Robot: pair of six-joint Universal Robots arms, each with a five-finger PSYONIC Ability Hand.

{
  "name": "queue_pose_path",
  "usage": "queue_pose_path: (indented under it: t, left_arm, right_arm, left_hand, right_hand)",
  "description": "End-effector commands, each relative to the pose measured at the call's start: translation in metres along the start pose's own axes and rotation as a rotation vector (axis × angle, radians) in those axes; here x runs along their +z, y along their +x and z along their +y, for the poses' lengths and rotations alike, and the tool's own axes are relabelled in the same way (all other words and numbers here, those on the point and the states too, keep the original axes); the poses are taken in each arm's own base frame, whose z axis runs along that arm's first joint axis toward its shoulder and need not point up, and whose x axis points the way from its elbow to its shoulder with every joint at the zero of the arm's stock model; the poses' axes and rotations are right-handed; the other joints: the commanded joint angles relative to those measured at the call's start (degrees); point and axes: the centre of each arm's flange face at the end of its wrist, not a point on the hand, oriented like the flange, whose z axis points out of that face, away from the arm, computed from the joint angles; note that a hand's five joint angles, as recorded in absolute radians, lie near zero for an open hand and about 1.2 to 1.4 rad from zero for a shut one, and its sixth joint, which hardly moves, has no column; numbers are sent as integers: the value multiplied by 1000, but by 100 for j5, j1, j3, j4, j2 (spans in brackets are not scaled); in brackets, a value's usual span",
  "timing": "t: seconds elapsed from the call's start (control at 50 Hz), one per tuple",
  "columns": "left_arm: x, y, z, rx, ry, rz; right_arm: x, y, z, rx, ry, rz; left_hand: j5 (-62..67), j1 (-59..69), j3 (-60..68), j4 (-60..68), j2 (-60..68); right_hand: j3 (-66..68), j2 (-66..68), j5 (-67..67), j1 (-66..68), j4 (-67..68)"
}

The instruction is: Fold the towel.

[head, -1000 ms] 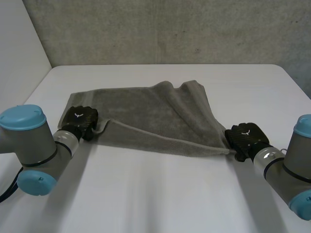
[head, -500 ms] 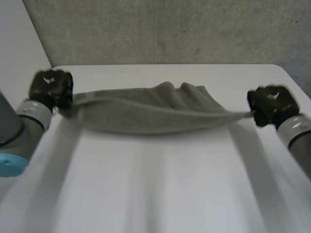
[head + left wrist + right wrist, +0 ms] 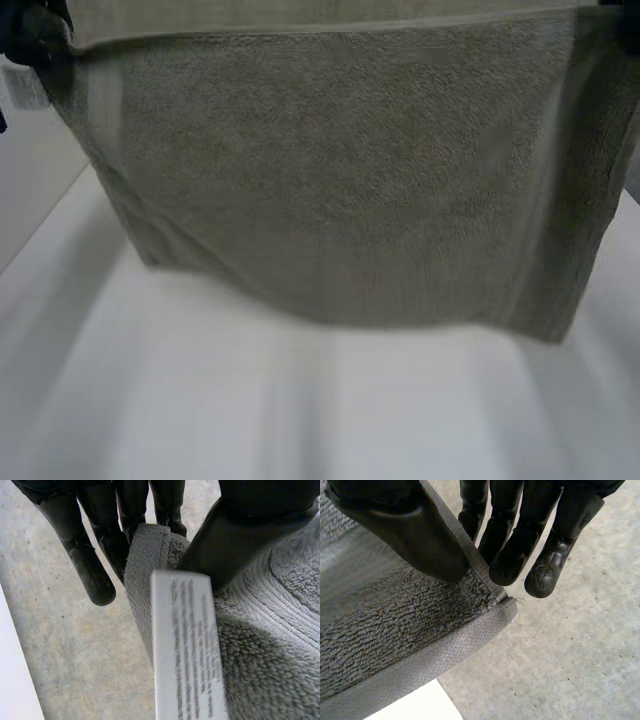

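The grey towel (image 3: 340, 170) hangs spread out in the air above the white table (image 3: 300, 410), with its lower edge just over the tabletop. My left hand (image 3: 30, 38) holds its upper left corner. In the left wrist view, the thumb (image 3: 250, 525) and fingers (image 3: 115, 540) pinch that corner of the towel (image 3: 270, 670), beside a white care label (image 3: 187, 645). In the right wrist view, my right hand (image 3: 405, 525) pinches the other upper corner of the towel (image 3: 395, 630) between thumb and fingers (image 3: 515, 555).
A grey concrete wall (image 3: 75, 655) stands behind the table. One corner of the table (image 3: 415, 707) lies below the towel's hem on the right-hand side. Bare tabletop stretches in front of the hanging towel.
Both hands have risen and carried the towel's two corners up off the table. The towel, which lay bunched and sagging, now hangs flat as a sheet.
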Motion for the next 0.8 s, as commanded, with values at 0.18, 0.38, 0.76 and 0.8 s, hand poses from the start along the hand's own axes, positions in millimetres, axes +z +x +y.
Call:
queue_pose_path:
  t: [0.18, 0.38, 0.76, 0.8]
  left_arm:
    - [71, -5, 71, -91, -18, 55]
    - [108, -18, 24, -156, 271, 37]
    - [72, -28, 106, -418, -8, 136]
    - [61, -25, 130, -440, -77, 151]
  right_arm:
    - [75, -71, 11, -72, 72, 47]
    - [90, -23, -49, -48, 417, 366]
    - [82, -88, 71, -61, -30, -134]
    - [78, -99, 87, -54, -73, -188]
  left_hand:
    - [473, 619, 344, 189, 359]
    - [473, 619, 344, 189, 359]
    - [473, 619, 344, 189, 359]
    - [473, 619, 344, 189, 359]
  right_hand:
    - [345, 407, 333, 379, 303]
    - [345, 407, 333, 379, 303]
    - [345, 407, 333, 379, 303]
    - [345, 407, 333, 379, 303]
